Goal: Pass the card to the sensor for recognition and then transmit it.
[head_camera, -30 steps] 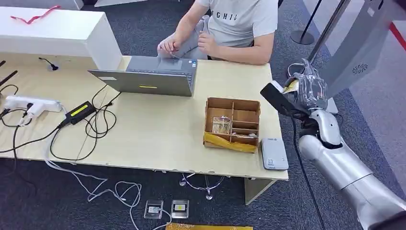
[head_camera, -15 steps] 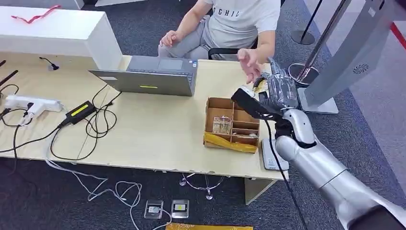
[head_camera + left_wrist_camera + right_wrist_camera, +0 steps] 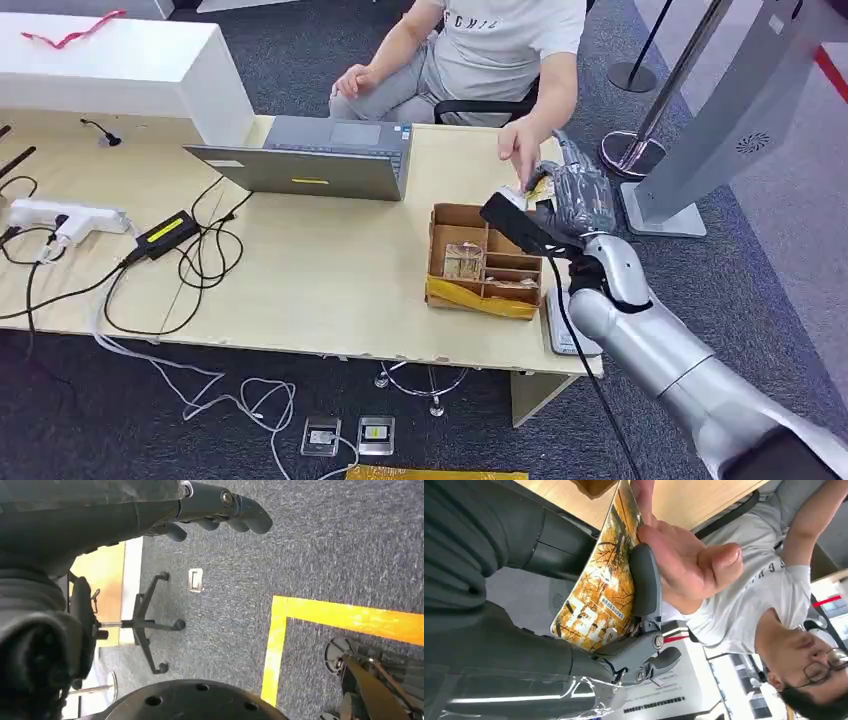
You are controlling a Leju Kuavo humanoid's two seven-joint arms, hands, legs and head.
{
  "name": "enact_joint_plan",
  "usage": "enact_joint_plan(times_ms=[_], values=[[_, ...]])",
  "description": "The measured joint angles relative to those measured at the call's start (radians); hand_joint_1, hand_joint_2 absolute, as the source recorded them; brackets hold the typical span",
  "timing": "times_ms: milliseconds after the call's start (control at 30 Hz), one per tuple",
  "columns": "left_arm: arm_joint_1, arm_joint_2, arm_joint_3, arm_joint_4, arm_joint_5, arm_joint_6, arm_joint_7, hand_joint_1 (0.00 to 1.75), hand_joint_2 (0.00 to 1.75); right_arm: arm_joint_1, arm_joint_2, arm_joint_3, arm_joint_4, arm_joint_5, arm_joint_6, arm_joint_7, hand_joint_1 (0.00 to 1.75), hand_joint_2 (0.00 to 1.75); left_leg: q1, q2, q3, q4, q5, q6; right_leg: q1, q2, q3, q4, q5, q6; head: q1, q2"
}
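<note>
My right hand (image 3: 577, 194) hovers over the table's far right corner, just behind the cardboard box. It holds a yellow-orange printed card (image 3: 540, 187), seen close up in the right wrist view as the card (image 3: 596, 597) clamped under a grey finger (image 3: 644, 582). A seated person's hand (image 3: 520, 150) reaches in, and that hand (image 3: 684, 562) touches the card's far edge. The grey card sensor (image 3: 555, 318) lies flat at the table's front right corner, partly hidden by my forearm. My left hand (image 3: 215, 507) hangs over the carpet with nothing in it, its fingers loosely extended.
A compartmented cardboard box (image 3: 487, 258) stands left of my right hand. An open laptop (image 3: 310, 160), a power strip (image 3: 60, 217) and tangled cables (image 3: 190, 260) lie further left. A grey kiosk (image 3: 725, 115) and a stanchion base (image 3: 630, 152) stand right of the table.
My right arm swung left from beside the table's right edge to over the table, carrying the card. The person's hand reached out from the laptop and now touches the card.
</note>
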Motion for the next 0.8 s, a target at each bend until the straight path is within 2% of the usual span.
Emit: enact_joint_plan(times_ms=[33,67,300,533,633,800], values=[[0.0,0.0,0.0,0.0,0.001,-0.001,0.0,0.0,0.0,0.002,-0.001,0.0,0.002,-0.001,-0.002,-0.001,0.07,1.75,0.0,0.0,0.0,0.0,0.0,0.0,0.0,0.0,0.0,0.0,0.0,0.0,0.0,0.0],[0.0,0.0,0.0,0.0,0.002,-0.001,0.0,0.0,0.0,0.004,-0.001,0.0,0.004,-0.002,-0.003,-0.002,0.0,1.75,0.0,0.0,0.0,0.0,0.0,0.0,0.0,0.0,0.0,0.0,0.0,0.0,0.0,0.0],[0.0,0.0,0.0,0.0,-0.015,-0.003,0.0,0.0,0.0,0.019,-0.01,0.0,0.012,-0.009,-0.03,0.005,0.0,1.75,0.0,0.0,0.0,0.0,0.0,0.0,0.0,0.0,0.0,0.0,0.0,0.0,0.0,0.0],[0.001,0.0,0.0,0.0,-0.031,-0.005,0.001,0.0,0.0,0.044,-0.026,0.0,0.013,0.018,-0.063,0.041,0.0,1.75,0.0,0.001,0.0,0.0,0.0,0.0,0.0,0.0,0.0,0.0,0.0,0.0,0.0,0.0],[0.001,0.0,0.0,0.0,-0.034,-0.018,-0.002,0.0,0.0,0.049,-0.036,0.0,0.01,0.045,-0.044,0.067,0.0,1.75,0.0,0.001,0.001,0.0,0.0,0.0,0.0,0.001,0.0,0.0,0.0,0.0,0.0,0.0],[0.005,0.002,0.0,0.0,-0.036,-0.034,-0.015,0.0,0.0,0.068,-0.098,0.0,-0.092,0.113,0.058,0.158,0.0,1.75,0.0,0.0,0.001,0.0,0.0,0.0,0.0,0.0,0.0,0.0,0.0,0.0,0.0,0.0]])
